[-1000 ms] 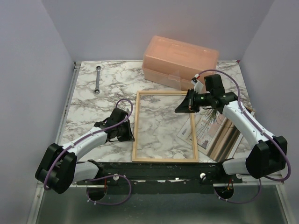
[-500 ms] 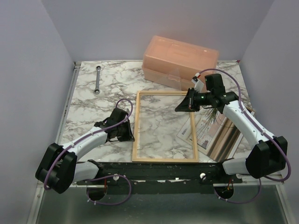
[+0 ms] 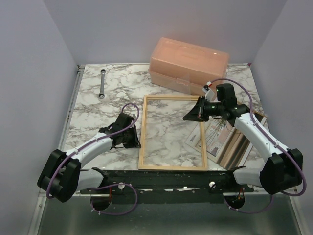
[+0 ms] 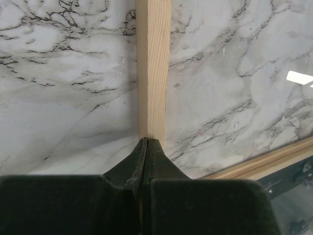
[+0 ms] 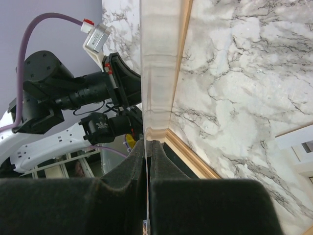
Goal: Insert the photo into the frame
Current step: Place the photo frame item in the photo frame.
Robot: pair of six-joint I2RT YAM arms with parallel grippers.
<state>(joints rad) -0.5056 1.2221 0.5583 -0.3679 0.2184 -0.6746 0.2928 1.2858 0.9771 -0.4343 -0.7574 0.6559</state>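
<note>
Photo (image 3: 217, 139) lies flat on the table (image 3: 98, 112), right of centre in the top view. It is outside the frame (image 3: 171, 168) and partly under the right arm. Its left edge reaches the frame's right rail; over or under, can't tell. Frame is flat at picture centre, marble showing through the opening. Photo is not in yet.

Step in hand, as I read it: opening or prepping the frame, not handling the photo.
- Right gripper (image 5: 146, 147) sits at the upper right of the frame, fingers closed on what looks like a thin clear sheet (image 5: 143, 98). The sheet is seen edge-on, with reflections on one side.
- Left gripper (image 4: 145, 145) is at the frame's left rail, lower left of centre. Fingers are fully closed with nothing between them, tips touching the wood, probably pinning the frame.

Next move likely calls for parking the sheet somewhere safe without dragging the frame. Then free the right fingers to pinch the photo's edge; flat paper on a hard top is tough to get under. The left arm should keep the frame from sliding.

Surface is white-grey marble pattern, smooth, with a black strip along the bottom edge where the arm bases sit. A peach box (image 3: 188, 63) sits at upper centre-right and a wrench (image 3: 101, 84) at upper left. A brown panel (image 3: 238, 148) lies at the right, under or beside the photo. Plain lilac walls (image 3: 146, 29) close in three sides.
</note>
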